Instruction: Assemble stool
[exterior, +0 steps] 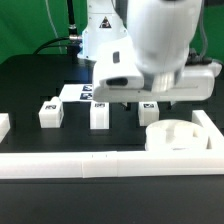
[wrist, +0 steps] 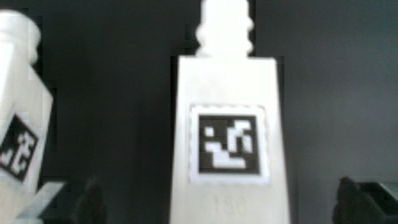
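A white stool leg (wrist: 228,130) with a black-and-white tag fills the middle of the wrist view, its narrow peg pointing away from the camera. My gripper (wrist: 222,205) is open, with one dark fingertip on each side of this leg and a gap on both sides. A second leg (wrist: 22,110) lies close beside it. In the exterior view three legs (exterior: 48,112) (exterior: 99,113) (exterior: 150,110) lie in a row on the black table. The round seat (exterior: 172,135) lies at that view's right. The arm's white hand (exterior: 140,60) hangs low over the row and hides part of it.
A long white border rail (exterior: 100,162) runs along the table's front, with shorter rails at the exterior view's right (exterior: 210,125) and left (exterior: 3,124). The marker board (exterior: 80,92) lies flat behind the legs, near the arm's base.
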